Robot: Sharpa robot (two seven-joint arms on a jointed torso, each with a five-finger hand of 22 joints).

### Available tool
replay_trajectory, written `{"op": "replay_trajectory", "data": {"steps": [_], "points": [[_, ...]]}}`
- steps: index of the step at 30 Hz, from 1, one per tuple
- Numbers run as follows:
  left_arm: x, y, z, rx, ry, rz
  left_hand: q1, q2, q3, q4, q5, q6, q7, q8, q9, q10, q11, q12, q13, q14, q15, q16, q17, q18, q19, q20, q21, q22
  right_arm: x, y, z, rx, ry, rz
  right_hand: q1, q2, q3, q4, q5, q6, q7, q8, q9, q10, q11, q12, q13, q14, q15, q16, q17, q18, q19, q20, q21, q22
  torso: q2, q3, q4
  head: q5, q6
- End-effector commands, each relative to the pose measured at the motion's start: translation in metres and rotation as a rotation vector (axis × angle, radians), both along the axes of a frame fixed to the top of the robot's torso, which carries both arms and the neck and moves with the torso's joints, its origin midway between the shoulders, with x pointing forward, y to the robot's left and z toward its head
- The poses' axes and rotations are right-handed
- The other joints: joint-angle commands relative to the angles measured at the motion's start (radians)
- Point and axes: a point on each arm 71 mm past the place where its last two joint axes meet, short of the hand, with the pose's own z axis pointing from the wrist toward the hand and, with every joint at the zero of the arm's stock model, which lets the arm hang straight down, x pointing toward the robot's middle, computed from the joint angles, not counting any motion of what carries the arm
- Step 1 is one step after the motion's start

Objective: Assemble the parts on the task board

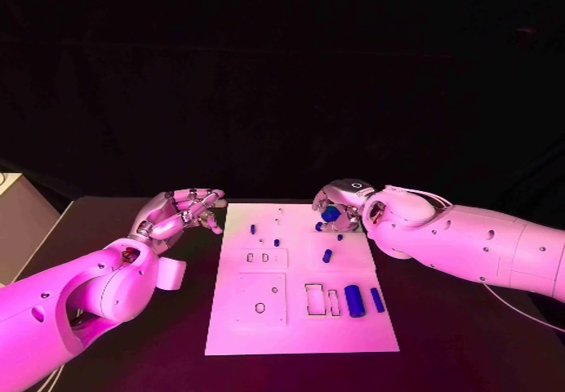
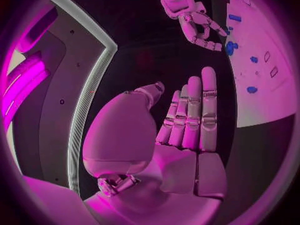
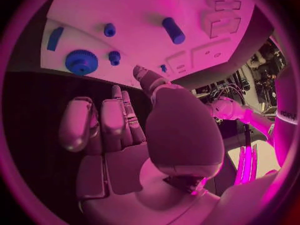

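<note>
While the flat white task board (image 1: pixel 301 327) lies in the middle of the black table (image 1: pixel 447 343), both silver hands hover at its far corners. The left hand (image 1: pixel 183 211) is beside the board's far left edge, fingers apart, holding nothing. The right hand (image 1: pixel 341 206) is over the far right part of the board; its wrist view shows its fingers partly closed with nothing in them. A round blue toothed gear (image 1: pixel 331 214) lies flat on the board just by that hand. Near the board's front right, a thick blue cylinder (image 1: pixel 354 300) and a thin blue bar (image 1: pixel 378 300) lie side by side, their long sides pointing from front to back.
</note>
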Motion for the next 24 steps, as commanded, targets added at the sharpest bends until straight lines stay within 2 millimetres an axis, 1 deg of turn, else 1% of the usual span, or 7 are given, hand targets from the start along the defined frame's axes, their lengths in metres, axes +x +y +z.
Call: {"op": "replay_trajectory", "data": {"steps": [1,4,9,11,12,18,24], "points": [[-0.0024,-0.0034,0.0022,-0.004,-0.003,-0.043,-0.009,0.001,0.008,0.0,0.003,0.001,-0.004,-0.006,0.001,0.007,-0.001,-0.003,0.002,-0.008,0.0,0.005,0.001,0.003,-0.007,0.001,0.006,0.004,0.0014,-0.0027,-0.0028,-0.09,-0.009,-0.04,0.014,0.002,-0.009,0.008,0.002,-0.002,-0.004,-0.005,0.003,0.017,-0.003,0.003,0.004,0.038,-0.001,0.03,0.027,-0.012,0.007,-0.003,0.015,0.018,0.012,-0.0009,0.0057,-0.003,0.002],[-0.0033,-0.0037,0.0034,-0.005,-0.004,-0.048,-0.009,0.001,0.008,0.0,0.003,0.001,-0.004,-0.006,0.001,0.007,-0.001,-0.003,0.002,-0.008,0.0,0.005,0.001,0.003,-0.007,0.001,0.006,0.004,0.0021,-0.0036,-0.0034,-0.1,-0.014,-0.052,0.021,0.005,-0.006,0.009,0.004,0.002,-0.004,-0.004,0.004,0.022,-0.005,0.003,0.006,0.038,-0.003,0.038,0.03,-0.013,0.011,-0.004,0.02,0.024,0.017,-0.0006,0.007,-0.004,0.004],[-0.0045,-0.0039,0.0051,-0.006,-0.007,-0.053,-0.01,-0.001,0.008,-0.001,0.003,-0.001,-0.004,-0.007,0.002,0.004,-0.001,-0.004,0.001,-0.01,0.0,0.01,0.004,0.003,-0.013,0.001,0.018,0.012,0.0033,-0.0049,-0.0041,-0.109,-0.018,-0.062,0.027,0.008,0.0,0.012,0.006,0.011,0.0,-0.001,0.008,0.025,-0.005,0.001,0.007,0.037,-0.004,0.05,0.037,-0.014,0.016,-0.006,0.024,0.029,0.024,-0.0022,0.0094,-0.007,0.005],[-0.005,-0.0037,0.0058,-0.006,-0.008,-0.054,-0.01,-0.001,0.008,-0.001,0.003,-0.001,-0.004,-0.007,0.002,0.004,-0.001,-0.004,0.001,-0.01,0.0,0.01,0.004,0.003,-0.013,0.001,0.018,0.012,0.0039,-0.0053,-0.0042,-0.11,-0.021,-0.066,0.028,0.008,0.002,0.012,0.007,0.013,0.0,0.0,0.008,0.027,-0.005,0.001,0.008,0.037,-0.004,0.052,0.038,-0.014,0.017,-0.006,0.025,0.031,0.027,-0.0022,0.0097,-0.005,0.006],[-0.0052,-0.0035,0.0062,-0.006,-0.009,-0.054,-0.01,-0.001,0.008,-0.001,0.003,-0.001,-0.004,-0.007,0.002,0.004,-0.001,-0.004,0.001,-0.01,0.0,0.01,0.004,0.003,-0.013,0.001,0.018,0.012,0.0041,-0.0056,-0.0042,-0.109,-0.023,-0.069,0.03,0.011,0.01,0.016,0.011,0.019,0.003,0.001,0.01,0.03,-0.005,0.001,0.009,0.036,-0.004,0.053,0.032,-0.02,0.025,-0.007,0.045,0.058,0.029,-0.0021,0.01,-0.004,0.008],[-0.0058,-0.0031,0.0071,-0.005,-0.008,-0.055,-0.009,0.001,0.01,-0.001,0.003,-0.002,-0.003,-0.008,0.003,0.002,0.0,-0.005,0.001,-0.011,0.001,0.012,0.005,0.003,-0.016,0.001,0.024,0.016,0.004,-0.007,-0.0039,-0.1,-0.025,-0.071,0.023,0.016,0.036,0.03,0.024,0.028,0.008,0.002,0.012,0.041,-0.005,0.001,0.01,0.033,-0.004,0.065,0.034,-0.022,0.031,-0.007,0.054,0.07,0.037,-0.0042,0.0152,-0.008,0.01],[-0.0054,-0.0024,0.0073,-0.004,-0.007,-0.053,-0.008,0.001,0.011,-0.002,0.003,-0.003,-0.002,-0.009,0.003,0.001,0.0,-0.005,0.001,-0.012,0.001,0.013,0.006,0.003,-0.018,0.001,0.028,0.018,0.0029,-0.0039,-0.0044,-0.09,-0.011,-0.062,0.014,0.011,0.078,0.044,0.048,0.041,0.01,0.004,0.017,0.059,-0.004,0.0,0.011,0.029,-0.003,0.075,0.029,-0.022,0.032,-0.007,0.054,0.071,0.044,-0.0046,0.0152,-0.007,0.01]]}}
